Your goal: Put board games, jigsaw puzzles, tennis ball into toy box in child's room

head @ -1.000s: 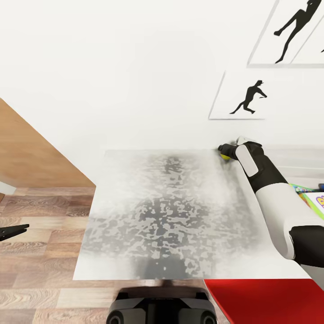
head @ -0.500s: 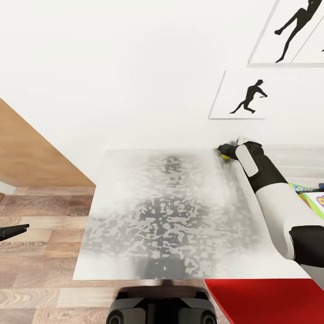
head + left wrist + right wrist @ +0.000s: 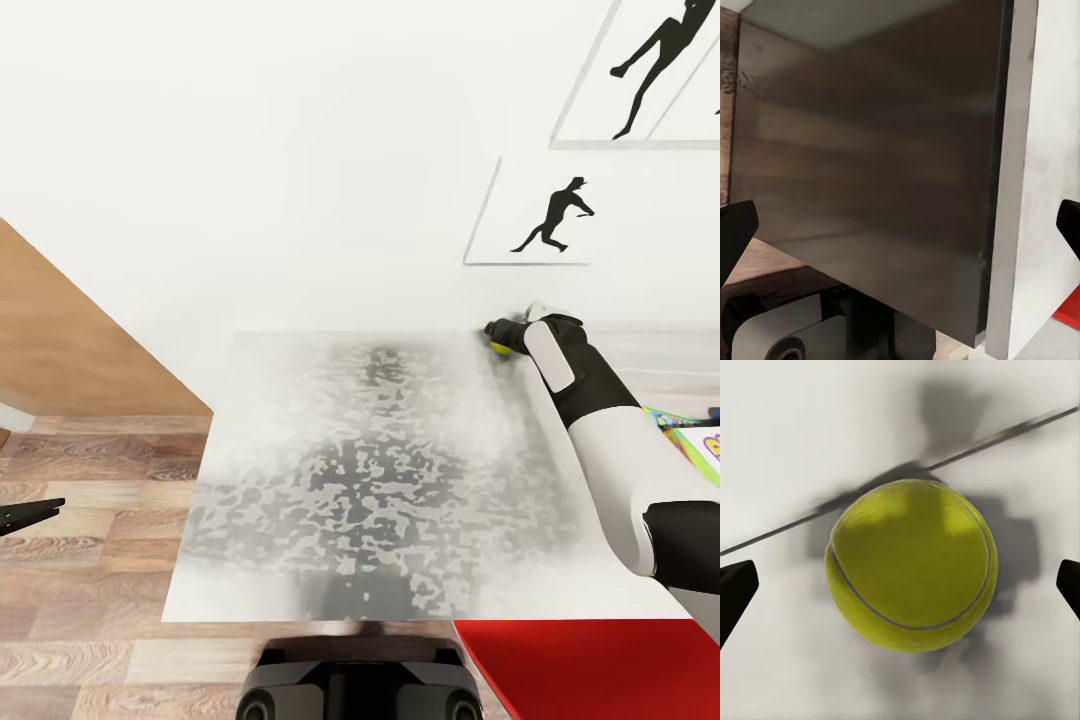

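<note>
Right wrist view looks straight down on the tennis ball (image 3: 911, 564), which sits on the pale bench (image 3: 787, 450) against the line where top meets wall; the dark fingertips (image 3: 735, 589) stand wide apart at either edge of that picture, well clear of the ball, so the right pincer (image 3: 900, 592) is apart and centred for a grasp not yet made; head view shows that arm stretched to the far edge of the bench (image 3: 380, 450), its right pincer (image 3: 497, 335) at the ball (image 3: 499, 348) by the wall, a long reach because the ball lies in the back corner; a printed game box (image 3: 700, 440) peeks from behind the forearm, a red slab (image 3: 580, 670) lies nearer the robot; left pincer (image 3: 30, 513) hangs low over the wood floor (image 3: 90, 560), fingers apart in its own view, likely parked out of the way; the toy box is not in sight, so the carry seems some way off.
</note>
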